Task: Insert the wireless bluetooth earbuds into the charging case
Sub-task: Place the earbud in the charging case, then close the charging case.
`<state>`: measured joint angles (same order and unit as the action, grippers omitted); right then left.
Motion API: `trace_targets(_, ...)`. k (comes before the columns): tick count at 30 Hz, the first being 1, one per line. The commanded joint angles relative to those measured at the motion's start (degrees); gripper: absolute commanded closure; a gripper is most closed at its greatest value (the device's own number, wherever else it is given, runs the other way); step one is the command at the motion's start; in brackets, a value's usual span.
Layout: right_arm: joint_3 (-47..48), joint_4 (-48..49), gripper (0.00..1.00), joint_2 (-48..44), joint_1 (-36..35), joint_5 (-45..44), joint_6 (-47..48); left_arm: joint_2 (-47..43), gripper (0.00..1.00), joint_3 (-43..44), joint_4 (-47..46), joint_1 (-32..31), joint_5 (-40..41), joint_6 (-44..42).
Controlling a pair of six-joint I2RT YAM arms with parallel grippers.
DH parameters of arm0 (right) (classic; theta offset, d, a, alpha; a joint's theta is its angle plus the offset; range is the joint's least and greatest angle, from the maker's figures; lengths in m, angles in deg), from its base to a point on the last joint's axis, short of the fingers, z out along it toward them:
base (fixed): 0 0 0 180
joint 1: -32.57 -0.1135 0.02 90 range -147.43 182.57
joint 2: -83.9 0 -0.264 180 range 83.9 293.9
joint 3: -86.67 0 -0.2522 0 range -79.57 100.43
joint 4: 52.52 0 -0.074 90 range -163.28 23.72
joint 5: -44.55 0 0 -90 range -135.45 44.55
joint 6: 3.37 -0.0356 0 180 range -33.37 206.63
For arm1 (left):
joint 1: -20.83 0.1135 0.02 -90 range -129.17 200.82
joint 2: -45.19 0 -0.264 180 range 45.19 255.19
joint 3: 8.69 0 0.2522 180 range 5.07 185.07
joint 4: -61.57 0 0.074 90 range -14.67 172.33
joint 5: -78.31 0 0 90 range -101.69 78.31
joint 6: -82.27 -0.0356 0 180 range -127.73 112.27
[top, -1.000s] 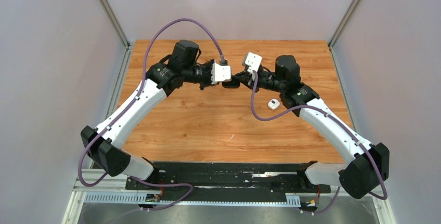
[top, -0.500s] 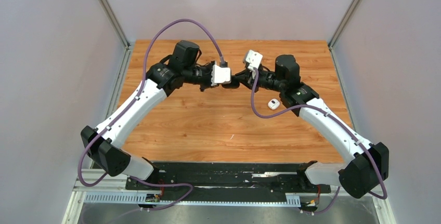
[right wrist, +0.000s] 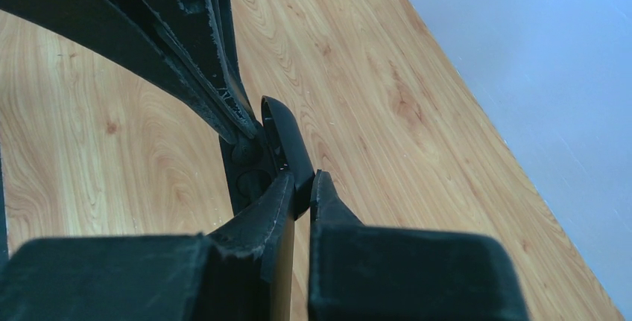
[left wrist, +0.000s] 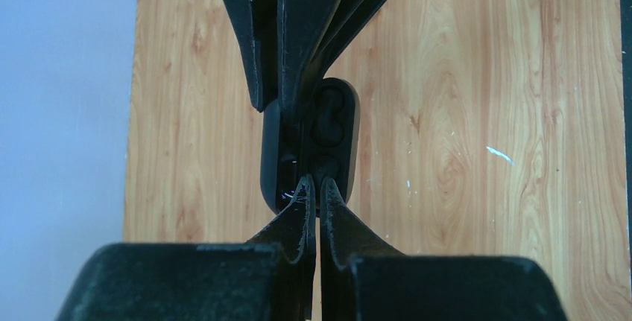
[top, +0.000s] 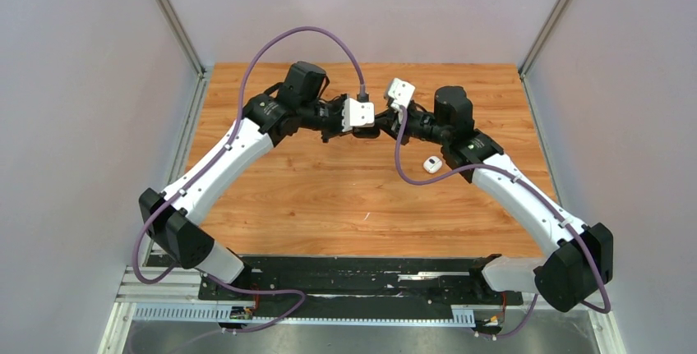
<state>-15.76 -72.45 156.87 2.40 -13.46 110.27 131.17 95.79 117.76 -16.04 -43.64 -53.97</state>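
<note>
The left gripper [left wrist: 313,184], fingers pressed together, touches the left end of the open black charging case [left wrist: 333,124], held over the far middle of the table [top: 329,198] with its long axis running left to right. The right gripper [right wrist: 301,181] pinches its rim; a small white object [top: 432,164] lies further right.

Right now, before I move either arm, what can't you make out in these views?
Top view: black charging case mostly hidden beneath both wrists.
Left wrist view: case wells are dark on dark, with the lower end covered by the left gripper; cannot tell if they are filled.
Right wrist view: right gripper and the other arm's fingers block the case interior.
Top view: white item too small to identify.
</note>
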Motion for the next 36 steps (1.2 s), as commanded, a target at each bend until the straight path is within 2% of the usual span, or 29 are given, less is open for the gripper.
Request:
trace_targets(1,2.74,3.47,1.0,-0.85,-0.38,1.98,0.09,2.11,1.0,3.39,0.81,-0.46,3.77,2.22)
trace_targets(3,2.72,3.5,1.0,-0.9,-0.41,2.01,0.05,2.05,1.0,3.34,0.62,-0.47,4.04,2.38)
trace_targets(6,2.49,3.47,1.0,-0.86,-0.38,1.94,0.08,1.46,0.77,3.16,1.04,-0.51,2.77,1.59)
trace_targets(10,2.03,3.52,1.0,-0.75,-0.33,1.28,0.26,-2.35,0.52,1.6,-1.42,-0.49,-1.04,1.68)
trace_targets(13,1.85,3.58,1.0,-0.4,-0.13,0.83,0.18,-5.7,0.39,2.7,-2.96,-0.45,-1.71,2.88)
trace_targets(16,2.05,3.62,1.0,0.16,0.22,0.73,-0.47,-6.31,0.28,7.9,0.73,-0.41,-1.4,2.99)
trace_targets(18,2.39,3.59,1.0,0.53,0.37,0.87,-1.06,-6.65,0.25,11.05,3.22,-0.35,-0.44,3.08)
trace_targets(20,2.82,3.65,1.0,0.86,0.46,0.89,-1.55,-8.02,0.21,10.49,2.7,0.17,1.52,4.93)
trace_targets(21,3.15,3.69,1.0,1.01,0.56,0.97,-1.81,-9.6,0.19,8.08,-0.63,0.63,2.4,6.95)
trace_targets(23,3.77,3.94,1.0,1.23,0.62,0.97,-2.49,-11.65,0.14,2.94,-7.62,3.75,3.72,16.73)
trace_targets(24,4.15,4.05,1.0,1.29,0.72,1.05,-3.05,-12.03,0.13,1.55,-9.65,7.14,1.97,24.84)
trace_targets(26,5.24,4.06,1.0,1.65,1.24,0.81,-4.87,-12.4,0.12,-3.12,-14.04,12.22,-2.13,35.27)
trace_targets(28,6.73,4.05,1.0,2.21,2.44,0.58,-8.14,-12.33,0.12,-6.27,-18.56,16.06,-6.87,41.81)
trace_targets(33,11.17,4.93,1.0,4.1,5.11,1.95,-17.63,-11.4,0.12,-12.83,-26.43,20.24,-18.18,50.41)
trace_targets(35,11.66,6.51,1.0,4.42,5.2,3.67,-20.19,-10.65,0.13,-15.73,-33.68,20.4,-23.77,55.98)
trace_targets(36,11.75,7.85,1.0,4.73,5.13,4.78,-21.23,-9.97,0.14,-17.83,-40.95,20.42,-27.27,58.67)
